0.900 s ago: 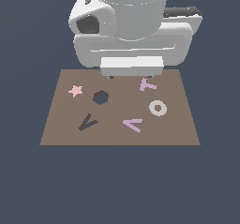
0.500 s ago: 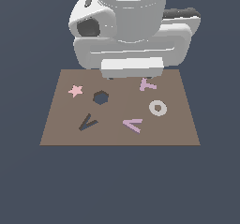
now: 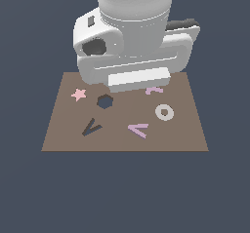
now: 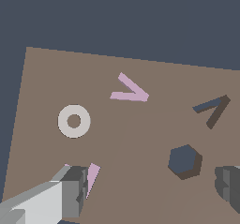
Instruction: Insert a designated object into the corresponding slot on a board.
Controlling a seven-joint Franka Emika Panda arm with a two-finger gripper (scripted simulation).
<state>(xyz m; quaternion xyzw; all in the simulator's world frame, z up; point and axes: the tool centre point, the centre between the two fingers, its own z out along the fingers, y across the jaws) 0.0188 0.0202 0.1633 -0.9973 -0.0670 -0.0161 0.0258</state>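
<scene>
White arm (exterior) hides wide-spread gripper point(image 4: 152, 190), seen by wrist.

Brown board point(image 3: 63, 134), pale-lilac V piece point(image 3: 138, 129), dark V slot point(image 3: 91, 127), pink star point(image 3: 78, 94), grey-white ring point(image 3: 164, 112)

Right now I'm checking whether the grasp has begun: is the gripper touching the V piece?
Apart. The wrist view shows the V piece lying alone on the board, with bare board between it and the gripper's fingers.
</scene>
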